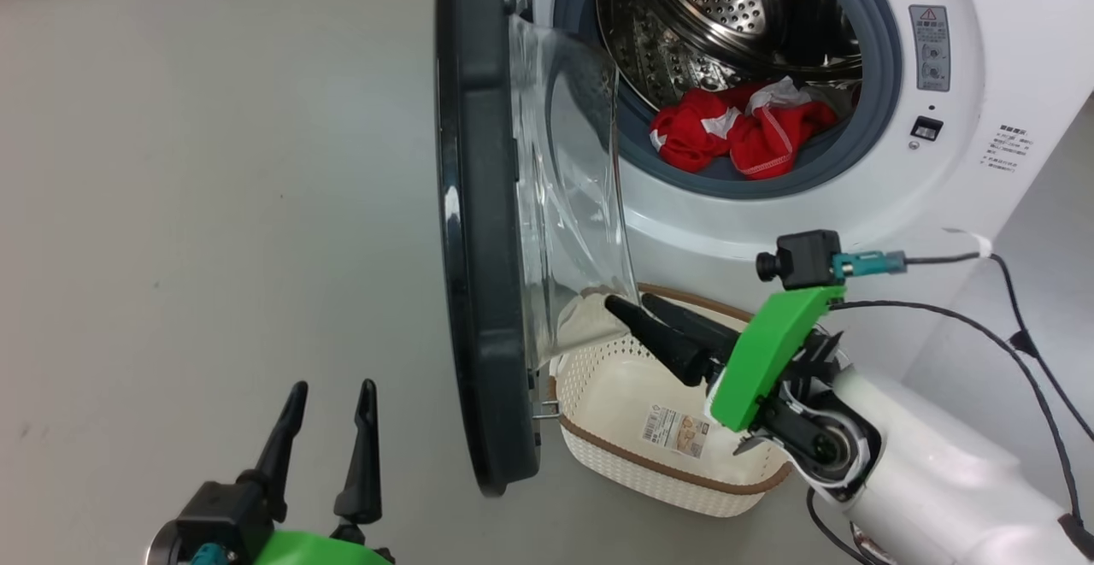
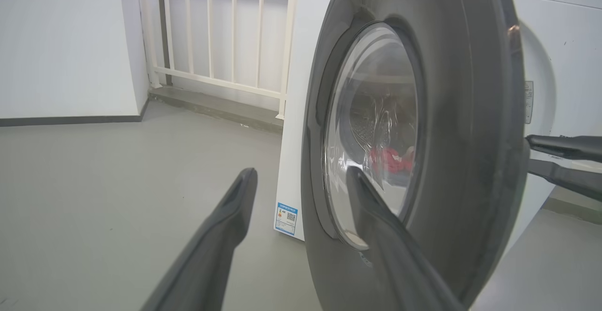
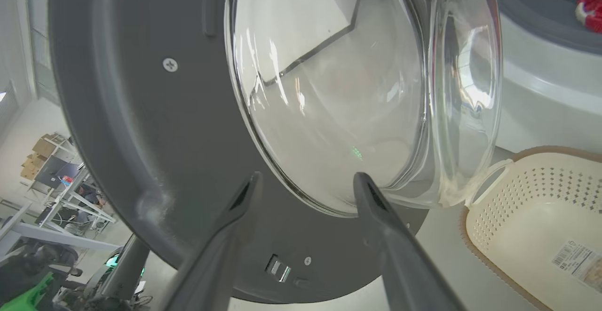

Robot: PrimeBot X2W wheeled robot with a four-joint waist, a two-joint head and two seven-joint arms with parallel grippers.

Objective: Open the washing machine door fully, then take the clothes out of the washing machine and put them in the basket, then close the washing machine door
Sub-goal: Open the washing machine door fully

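In the head view the washing machine door (image 1: 479, 232) stands edge-on, swung out roughly square to the washing machine (image 1: 966, 172) and between the two pairs of jaws. The left jaws are spread wide and empty, low on its outer side and apart from it. The right jaws are parted with nothing between them; they point at the glass bowl (image 1: 573, 206) on its inner side, tips just beside it, with the basket (image 1: 598, 377) directly beneath them. The red clothes (image 1: 744, 133) lie at the drum's mouth, above and beyond the right jaws. In the left wrist view the door's black outer face rises ahead and to the right of the left jaws, and the right arm's fingers (image 2: 564, 146) peek past its far edge. In the right wrist view the grey inner frame and the bowl stand close ahead of the open right jaws, the latch (image 3: 277, 268) lies low between them, and the basket sits off to their right. The door looks open enough, so I judge that drawing the right jaws back from it comes first. The forearm should be kept clear of the basket rim.
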